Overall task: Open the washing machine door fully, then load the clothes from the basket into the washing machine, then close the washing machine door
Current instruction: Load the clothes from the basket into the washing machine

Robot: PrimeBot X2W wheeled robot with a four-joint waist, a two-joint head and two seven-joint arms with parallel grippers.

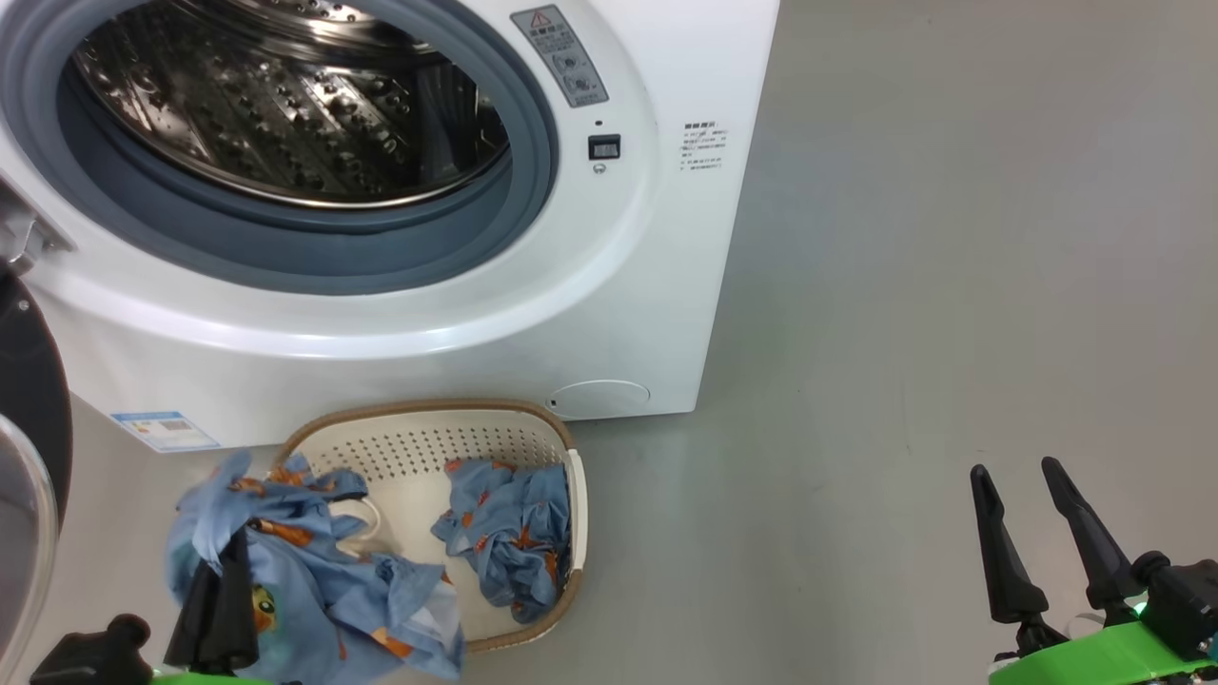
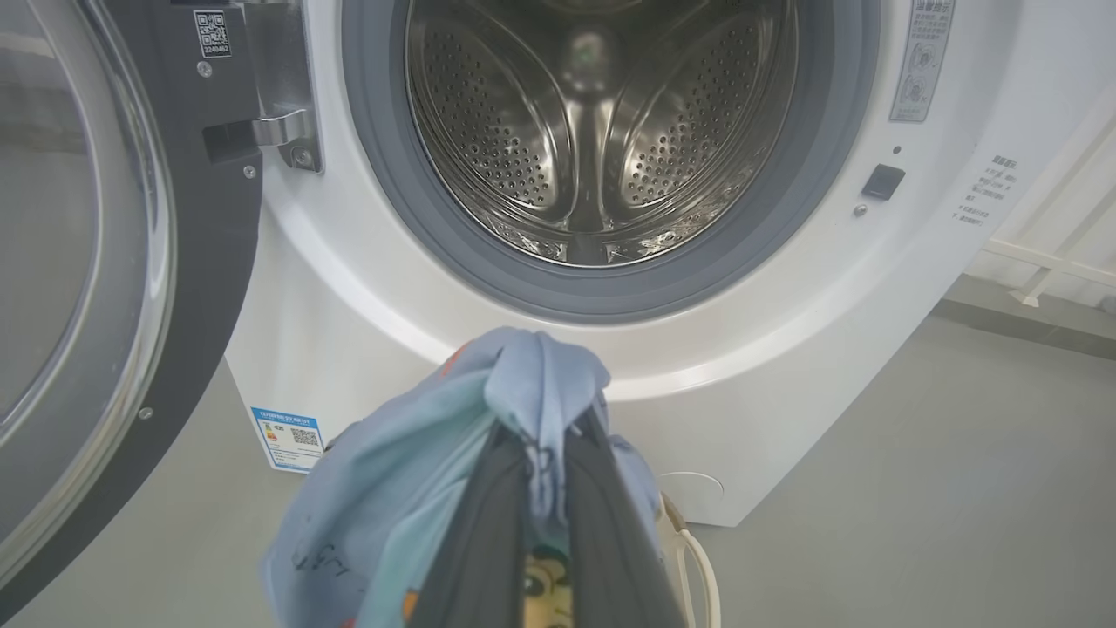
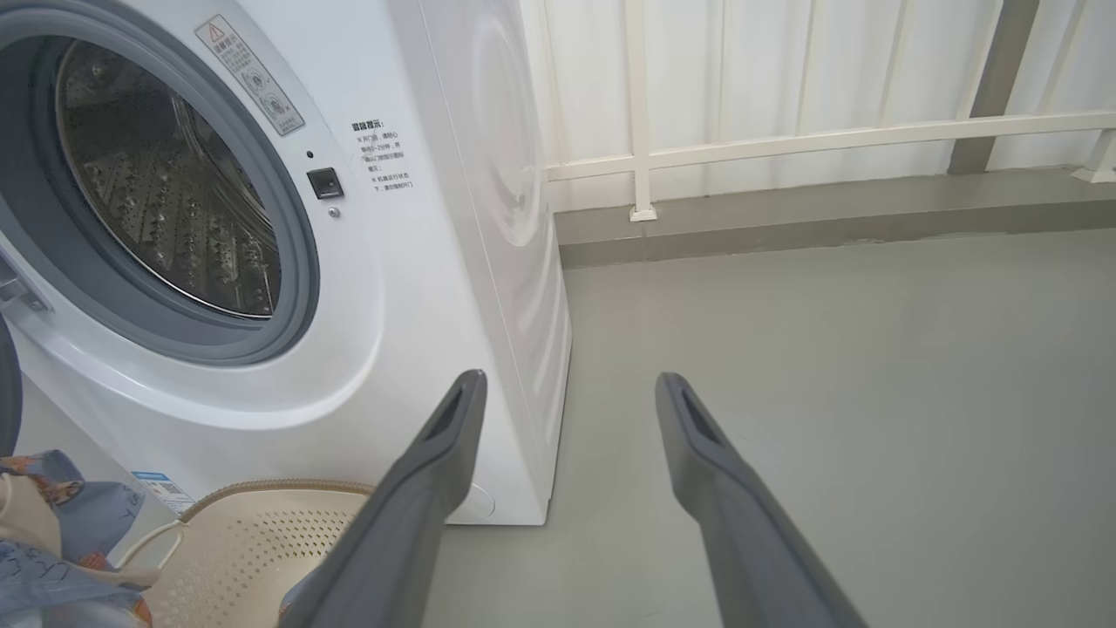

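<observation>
A blue cartoon-print garment (image 2: 536, 375) hangs bunched from the left gripper (image 2: 547, 433), which is clamped on it. The washing machine (image 2: 785, 366) drum (image 2: 593, 148) gapes ahead of and above those fingertips, with the washing machine door (image 2: 205, 288) swung wide to their left. A second bundle (image 1: 509, 542) lies in the basket (image 1: 428, 411) beside the hand. The right gripper (image 1: 1015, 468), spread and empty, stands well apart, so the left arm is nearer.
</observation>
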